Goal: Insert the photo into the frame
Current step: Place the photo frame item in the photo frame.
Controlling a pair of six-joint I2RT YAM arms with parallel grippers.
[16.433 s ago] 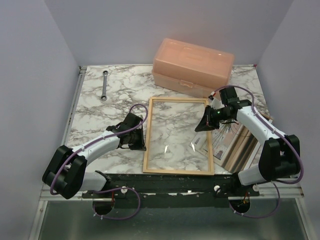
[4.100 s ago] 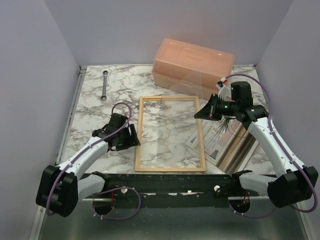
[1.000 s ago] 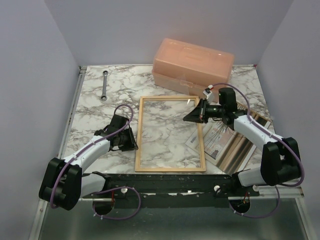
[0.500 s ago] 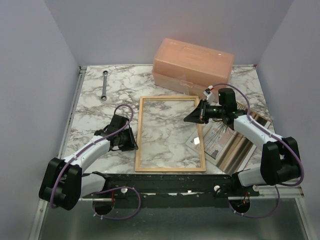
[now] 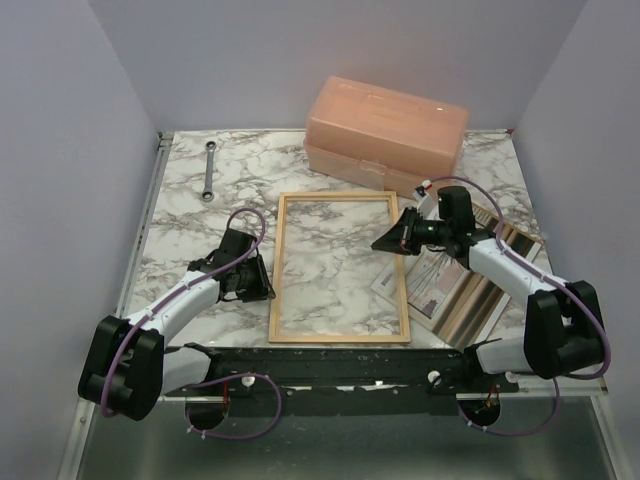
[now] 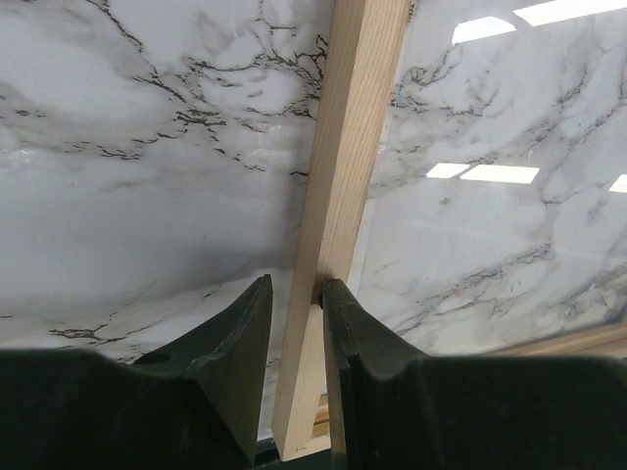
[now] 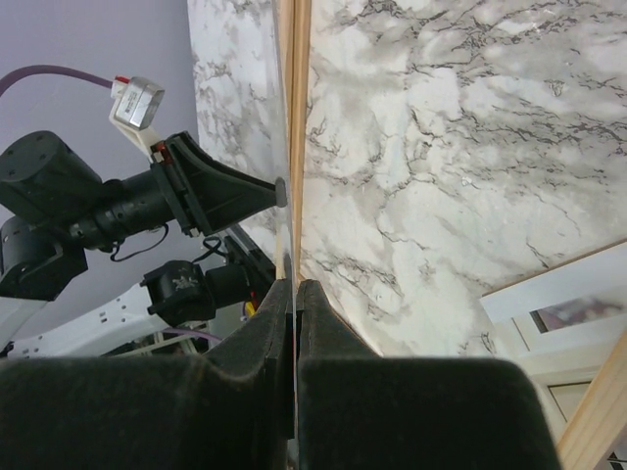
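The light-wood frame (image 5: 339, 338) lies flat on the marble table, in the middle. My left gripper (image 5: 266, 284) is part open around its left rail; the left wrist view shows the rail (image 6: 345, 186) between the fingers of that gripper (image 6: 297, 294). My right gripper (image 5: 384, 243) is shut on the right edge of a clear pane (image 5: 340, 262) over the frame's opening. In the right wrist view the pane (image 7: 293, 196) runs edge-on out of the closed gripper (image 7: 296, 286), beside the frame rail (image 7: 303, 59). The photo (image 5: 432, 291) lies face up at the right, partly under the right arm.
A peach plastic box (image 5: 385, 130) stands at the back, just beyond the frame's far rail. A wrench (image 5: 209, 170) lies at the back left. A brown backing panel (image 5: 490, 296) lies under the photo at the right edge.
My right gripper has shifted slightly right and lower with the pane, laying it flatter over the frame. The left arm and the frame have stayed put.
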